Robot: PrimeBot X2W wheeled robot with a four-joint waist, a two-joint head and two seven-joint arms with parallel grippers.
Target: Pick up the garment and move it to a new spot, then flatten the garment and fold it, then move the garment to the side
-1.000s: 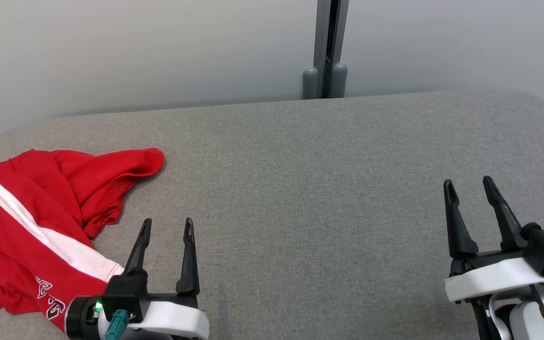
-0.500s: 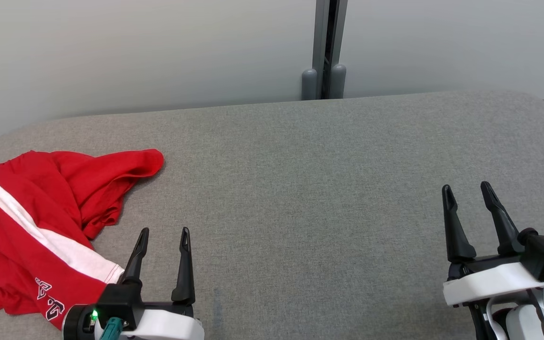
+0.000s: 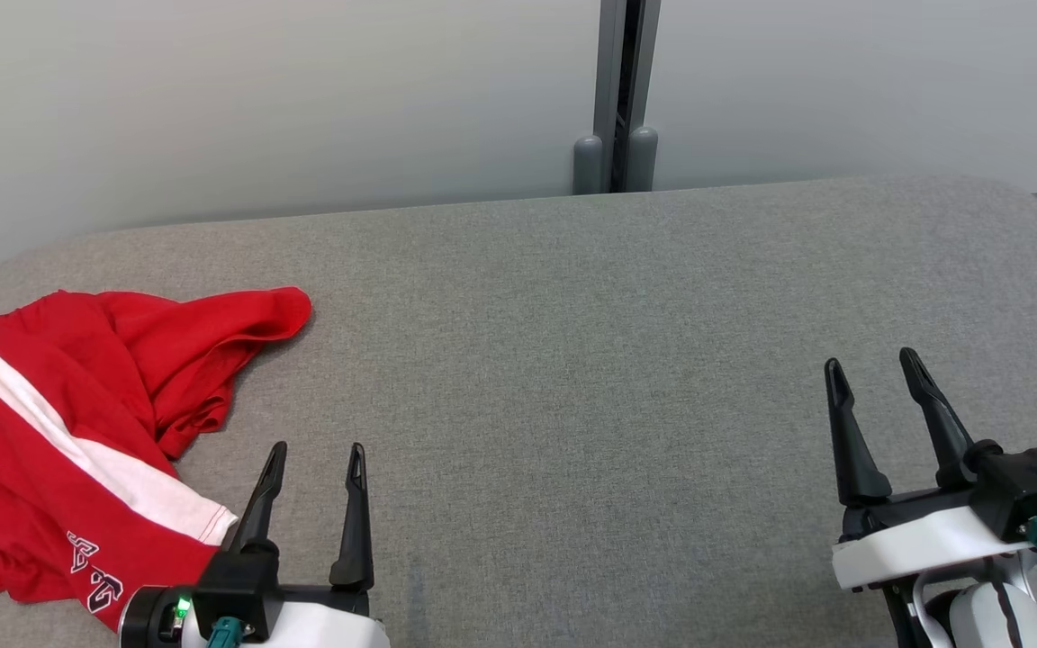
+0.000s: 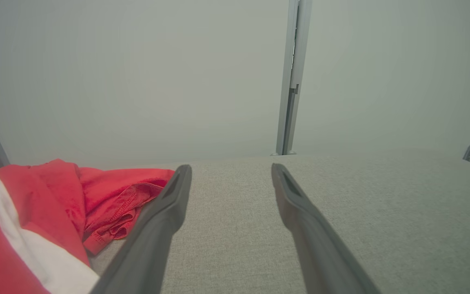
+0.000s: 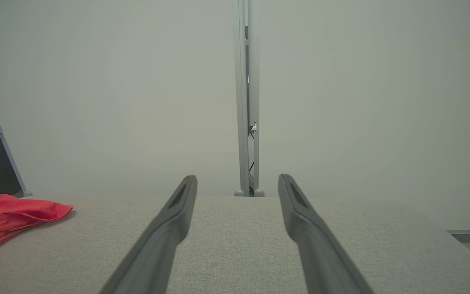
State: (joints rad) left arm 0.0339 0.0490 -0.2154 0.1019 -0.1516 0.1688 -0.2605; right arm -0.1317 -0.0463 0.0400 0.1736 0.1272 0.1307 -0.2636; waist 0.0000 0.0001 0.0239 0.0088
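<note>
Currently the red garment [image 3: 77, 423] lies crumpled at the near left of the worktop [image 3: 572, 360], just beside the left pincer [image 3: 318, 447]. The right pincer [image 3: 872, 358] is near right. Both are released and empty.

Garment [image 3: 59, 423]: we see its left side cut off by the head view's edge, and its near corner is hidden behind the left gripper [image 3: 319, 447].
Lettering [image 3: 94, 565]: partly covered; we cannot read it.
Right gripper [image 3: 871, 360]: wrist cut off by the bottom edge.
Table [image 3: 572, 360]: near edge cut off.
</note>
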